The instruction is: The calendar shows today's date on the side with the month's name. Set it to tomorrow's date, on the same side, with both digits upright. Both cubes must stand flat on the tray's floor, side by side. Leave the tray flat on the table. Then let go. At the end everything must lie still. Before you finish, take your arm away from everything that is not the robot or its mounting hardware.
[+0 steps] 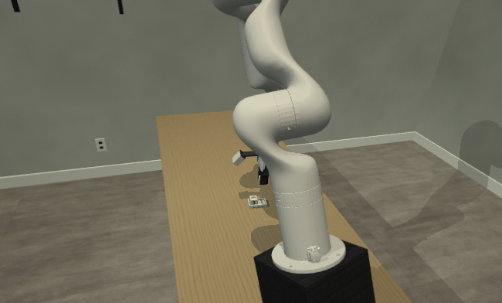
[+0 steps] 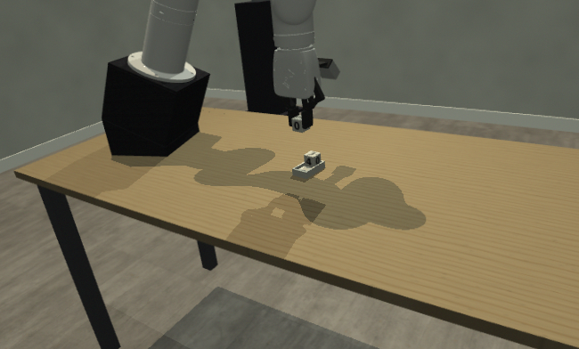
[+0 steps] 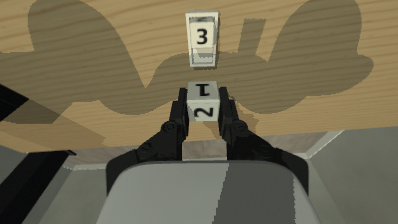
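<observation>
Gripper [image 3: 202, 107] clamped on white digit cube [image 3: 202, 101], held in air above wooden table [image 2: 425, 187]; faces 1 and 2 visible. Second cube [image 3: 202, 36], top face 3, sits in tray [image 2: 301, 171] below, well apart.

held cube [image 3: 202, 101] faces 1, 2, 0, tray cube [image 3: 201, 37] faces 3, 4, 0

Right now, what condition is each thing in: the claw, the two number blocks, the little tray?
tool: shut on the lifted cube, up in the air
lifted cube: clamped between the fingers, clear of the tray, faces 1 and 2 toward the wrist camera
other cube: standing in the tray, 3 on top
tray: flat on the table, one slot vacant
table: bearing the tray
</observation>
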`<state>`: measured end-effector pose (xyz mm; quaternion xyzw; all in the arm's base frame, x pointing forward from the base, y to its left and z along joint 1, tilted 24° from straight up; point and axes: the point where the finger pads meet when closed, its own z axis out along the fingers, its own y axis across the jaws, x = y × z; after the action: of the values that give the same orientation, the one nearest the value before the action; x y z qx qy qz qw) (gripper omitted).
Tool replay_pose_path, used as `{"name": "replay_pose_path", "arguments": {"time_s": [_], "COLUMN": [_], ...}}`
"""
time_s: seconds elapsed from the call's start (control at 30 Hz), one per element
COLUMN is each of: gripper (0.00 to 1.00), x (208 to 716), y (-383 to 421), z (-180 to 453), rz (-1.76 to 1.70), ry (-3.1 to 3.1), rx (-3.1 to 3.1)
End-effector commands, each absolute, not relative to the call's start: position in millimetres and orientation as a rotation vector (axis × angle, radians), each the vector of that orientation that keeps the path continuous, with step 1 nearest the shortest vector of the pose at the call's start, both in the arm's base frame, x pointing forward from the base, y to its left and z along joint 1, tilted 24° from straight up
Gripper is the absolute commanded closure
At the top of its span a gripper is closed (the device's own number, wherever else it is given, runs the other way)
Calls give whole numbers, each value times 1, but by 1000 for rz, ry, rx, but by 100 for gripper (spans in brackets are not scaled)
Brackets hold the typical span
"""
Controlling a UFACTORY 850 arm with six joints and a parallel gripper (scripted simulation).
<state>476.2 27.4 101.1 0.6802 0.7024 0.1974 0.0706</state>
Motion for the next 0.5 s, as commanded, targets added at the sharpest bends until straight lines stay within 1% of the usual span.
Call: {"name": "replay_pose_path", "arguments": {"time_s": [0.0,0.23,0.47], "gripper": [73,73,73], "x": [477,477,477], "y": [27,27,27], "z": [102,102,102], "rz": [590,573,530], "ry": [2141,2234,2417], "rx": [2007,1874,1558]}}
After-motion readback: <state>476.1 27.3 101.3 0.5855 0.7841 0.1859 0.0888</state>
